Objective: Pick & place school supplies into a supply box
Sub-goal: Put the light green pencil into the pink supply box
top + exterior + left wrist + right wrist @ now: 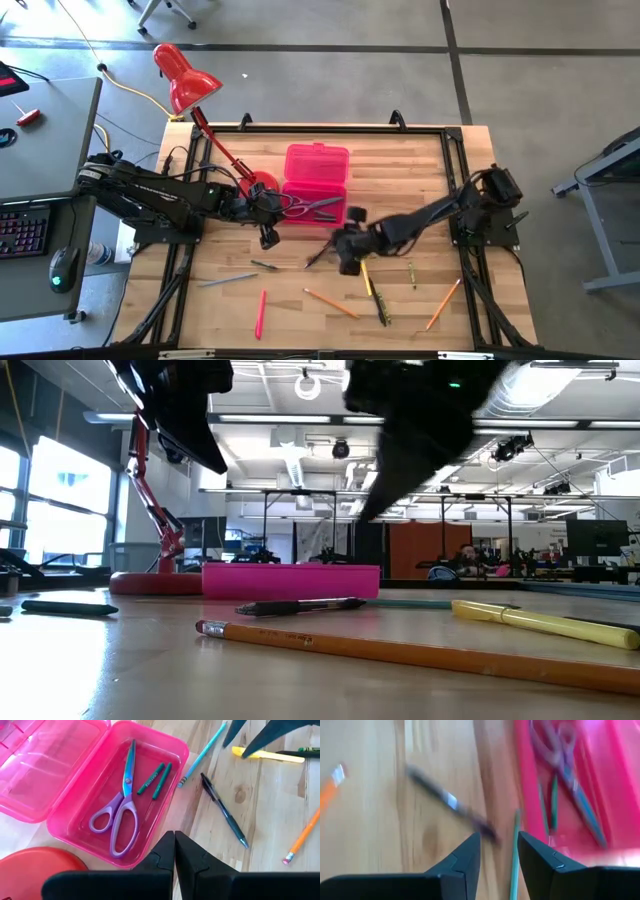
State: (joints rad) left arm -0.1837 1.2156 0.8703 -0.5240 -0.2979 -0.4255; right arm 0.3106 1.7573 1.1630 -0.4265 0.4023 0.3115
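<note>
Supply box: the pink case [316, 180] lies open near the middle of the tabletop, toward its far edge, lid folded back.
Inside the box: purple-handled scissors [120, 812] and two green sticks [156, 779] lie on its floor.
Left tool [268, 238]: fingers pressed together, grasping nothing, hanging just at the near left corner of the box, beside the red lamp base [37, 865].
Right tool [498, 851]: fingers apart, nothing between them, above the tabletop just near of the box.
Beside the box: a teal pencil [202, 754] and a dark pen [224, 811] lie on the wood off its near side, under the right tool.
Other supplies: a yellow marker [272, 755], an orange pencil [330, 303], a pink-red pen [260, 313] and another orange pencil [443, 304] are spread toward the near edge of the tabletop.
</note>
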